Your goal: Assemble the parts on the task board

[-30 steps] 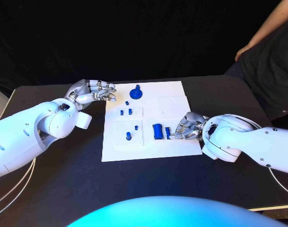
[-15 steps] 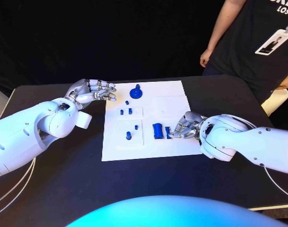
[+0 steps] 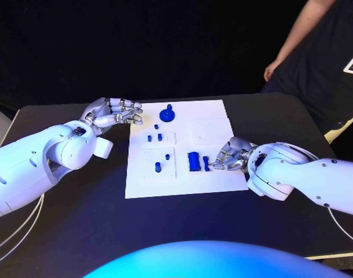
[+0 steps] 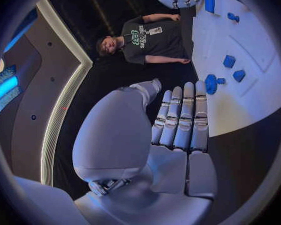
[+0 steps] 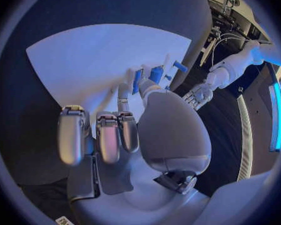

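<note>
Lying in the middle of the frame on the black tabletop [image 3: 76, 214], the white task board [image 3: 185, 174] carries several small blue parts. A round blue part with a stem [image 3: 168, 114] stands near the board's upper edge, a little left of its centre. Below it sit a tiny blue peg [image 3: 155, 126] and a pair of short blue pegs [image 3: 153, 138] on a raised square panel. Lower still, another square panel holds a small peg [image 3: 167, 156] and a taller upright one [image 3: 158, 167]. Right of these, near the board's right-hand side, stands a thicker blue block [image 3: 193, 160] with a slimmer blue piece [image 3: 206, 163] just beside it.

The right robot hand [image 3: 229, 155] comes in from the right of the frame and rests at the board's right edge, its fingertips [image 3: 216, 162] right at the slim blue piece; the right wrist view shows a finger and thumb reaching to the blue pieces while the other fingers are curled back, but whether the piece is actually pinched cannot be told.

The left robot hand [image 3: 109, 113] sits in the upper left part of the frame, beside the board's upper left corner, over the tabletop. Its fingers [image 4: 183, 120] lie together, bent inward, and it holds nothing.
</note>
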Tool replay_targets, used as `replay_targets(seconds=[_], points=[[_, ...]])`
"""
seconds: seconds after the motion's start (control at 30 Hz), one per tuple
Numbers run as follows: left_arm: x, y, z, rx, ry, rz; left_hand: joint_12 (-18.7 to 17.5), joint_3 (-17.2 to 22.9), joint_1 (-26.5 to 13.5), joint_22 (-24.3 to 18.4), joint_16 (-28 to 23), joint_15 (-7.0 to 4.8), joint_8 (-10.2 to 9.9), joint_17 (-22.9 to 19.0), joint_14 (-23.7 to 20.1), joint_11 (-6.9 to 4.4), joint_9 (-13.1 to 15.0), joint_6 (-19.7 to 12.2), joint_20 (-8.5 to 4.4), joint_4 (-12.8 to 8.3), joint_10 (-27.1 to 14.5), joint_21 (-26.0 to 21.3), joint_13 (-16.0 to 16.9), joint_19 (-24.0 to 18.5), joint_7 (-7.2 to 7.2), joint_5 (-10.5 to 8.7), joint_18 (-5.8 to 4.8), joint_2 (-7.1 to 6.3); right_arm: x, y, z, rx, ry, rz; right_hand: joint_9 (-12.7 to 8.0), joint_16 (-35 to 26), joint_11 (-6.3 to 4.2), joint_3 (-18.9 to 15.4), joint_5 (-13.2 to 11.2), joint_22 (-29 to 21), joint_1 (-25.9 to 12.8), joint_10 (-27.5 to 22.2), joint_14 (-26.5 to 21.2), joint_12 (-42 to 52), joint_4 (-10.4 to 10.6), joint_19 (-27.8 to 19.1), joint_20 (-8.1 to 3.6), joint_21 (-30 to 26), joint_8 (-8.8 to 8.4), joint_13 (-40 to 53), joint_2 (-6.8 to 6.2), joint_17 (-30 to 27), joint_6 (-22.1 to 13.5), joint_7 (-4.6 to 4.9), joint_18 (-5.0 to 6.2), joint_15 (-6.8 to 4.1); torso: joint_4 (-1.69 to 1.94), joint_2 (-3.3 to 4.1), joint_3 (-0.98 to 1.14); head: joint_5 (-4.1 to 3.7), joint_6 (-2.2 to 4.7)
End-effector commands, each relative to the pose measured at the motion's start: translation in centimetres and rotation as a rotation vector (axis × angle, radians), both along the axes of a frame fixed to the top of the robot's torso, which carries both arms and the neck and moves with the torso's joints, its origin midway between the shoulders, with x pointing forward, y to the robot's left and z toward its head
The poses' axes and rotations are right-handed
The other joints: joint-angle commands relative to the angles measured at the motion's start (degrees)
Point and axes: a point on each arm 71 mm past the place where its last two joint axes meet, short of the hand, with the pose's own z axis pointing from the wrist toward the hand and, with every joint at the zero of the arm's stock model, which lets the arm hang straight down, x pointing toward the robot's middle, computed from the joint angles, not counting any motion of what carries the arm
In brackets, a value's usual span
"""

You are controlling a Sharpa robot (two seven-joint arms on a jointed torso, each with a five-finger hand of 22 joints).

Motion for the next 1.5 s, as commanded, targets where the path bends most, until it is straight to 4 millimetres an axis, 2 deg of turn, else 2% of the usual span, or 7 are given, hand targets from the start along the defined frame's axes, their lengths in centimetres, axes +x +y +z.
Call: replay_targets(seconds=[0.03, 1.0, 1.03, 1.1, 1.13, 1.2, 1.5], points=[[0.0, -0.2, 0.1, -0.017, -0.006, -0.008, -0.2, 0.0, 0.1, 0.0, -0.2, 0.12, -0.2, 0.1, 0.2, 0.27, -0.1, 0.2, -0.02, 0.4, -0.2, -0.2, 0.1, 0.5, 0.57, 0.11, 0.64, 0.56, 0.1, 0.0, 0.5, 0.117, -0.029, -0.020, -0.2, 0.4, 0.37, -0.8, 0.7, 11.4, -0.8, 4.7, 5.9, -0.2, 0.0, 4.5, -0.03, -0.4, -0.59, 13.4, 0.03, 15.1, -1.1, 0.33, -0.55, 0.18, -0.08, -0.14, -0.07, 0.06, 0.26], [1.4, -0.5, -2.4, -0.189, -0.038, 0.261, -5.7, -0.5, 0.1, -6.7, -11.7, 2.74, -2.9, -2.3, -5.8, 1.64, -2.4, -3.1, 3.00, 2.7, -1.1, -10.3, -0.4, -2.9, -1.75, 0.11, 0.63, 0.55, 10.1, -5.1, 1.2, 0.730, -0.356, -0.173, -6.6, -61.4, 7.95, 14.9, 0.5, -35.0, 10.7, -24.1, -24.7, -74.0, -2.6, -20.0, 8.22, -76.1, -9.08, -52.2, -2.21, -39.5, -10.4, 6.94, 7.82, 8.29, -1.10, -3.50, -0.65, 2.84, 6.77], [1.2, -0.9, -2.6, -0.148, 0.002, 0.184, -9.5, -31.4, -25.1, -15.1, -20.6, -6.97, -14.7, -19.8, -55.3, -9.52, -14.7, -49.4, -13.00, -13.0, -18.1, -18.8, -4.0, -51.7, -12.37, -3.36, -9.71, 12.25, 9.9, -5.4, 0.9, 0.626, -0.330, -0.213, -31.8, -89.6, 0.97, -11.8, -11.1, -74.9, -13.6, -42.4, -42.3, -87.4, -16.7, -38.7, -1.30, -79.6, -21.28, -74.9, 10.56, -74.9, -60.2, -3.46, -2.58, 4.63, -1.30, -2.92, -0.71, 2.51, 6.14], [1.2, -1.0, -2.5, -0.148, 0.002, 0.185, -9.5, -31.4, -26.9, -15.1, -20.6, -6.97, -14.7, -19.8, -55.3, -9.52, -14.7, -49.4, -13.00, -13.0, -58.9, -18.8, -4.0, -51.7, -12.37, -3.36, -9.71, 12.25, 9.9, -5.3, 0.9, 0.630, -0.331, -0.214, -31.8, -89.6, 0.97, -11.8, -11.1, -74.9, -15.5, -43.5, -43.8, -87.4, -16.7, -40.6, -1.30, -79.6, -21.28, -74.9, 10.56, -74.9, -60.2, -3.46, -2.58, 4.63, -1.26, -2.97, -0.69, 2.49, 6.26], [1.2, -1.1, -2.5, -0.148, 0.000, 0.187, -9.5, -31.4, -28.8, -15.1, -20.6, -6.97, -14.7, -19.8, -55.3, -9.52, -14.7, -49.4, -13.00, -13.0, -58.9, -18.8, -4.0, -51.7, -12.37, -3.36, -9.71, 12.25, 9.8, -5.2, 0.9, 0.637, -0.333, -0.216, -31.8, -89.6, 0.97, -11.8, -11.1, -74.9, -17.4, -83.9, -84.1, -87.4, -16.7, -42.0, -1.30, -79.6, -21.28, -74.9, 10.56, -74.9, -60.2, -3.46, -2.58, 4.63, -1.21, -3.04, -0.67, 2.45, 6.40], [1.1, -1.3, -2.4, -0.148, -0.003, 0.193, -9.5, -31.4, -32.9, -15.1, -20.6, -6.97, -14.7, -19.8, -55.3, -9.52, -14.7, -49.4, -13.00, -13.0, -58.9, -18.8, -4.0, -51.7, -12.37, -3.36, -9.71, 12.25, 9.7, -5.0, 1.0, 0.656, -0.337, -0.221, -31.8, -89.6, 0.97, -11.8, -11.1, -74.9, -21.4, -83.9, -84.1, -87.4, -16.7, -83.9, -1.30, -79.6, -21.28, -74.9, 10.56, -74.9, -60.2, -3.46, -2.58, 4.63, -1.05, -3.26, -0.61, 2.35, 6.87], [0.1, -3.7, -1.3, -0.138, -0.031, 0.255, -9.5, -31.4, -84.1, -15.1, -20.6, -6.97, -14.7, -19.8, -55.3, -9.52, -14.7, -49.4, -13.00, -13.0, -58.9, -18.8, -4.0, -51.7, -12.37, -3.36, -9.71, 12.25, 7.6, -2.2, 2.2, 0.839, -0.380, -0.292, -31.8, -89.6, 0.97, -11.8, -11.1, -74.9, -71.0, -83.9, -84.1, -87.4, -16.7, -83.9, -1.30, -79.6, -21.28, -74.9, 10.56, -74.9, -60.2, -3.46, -2.58, 4.63, 0.62, -5.55, 0.03, 1.32, 11.68]])
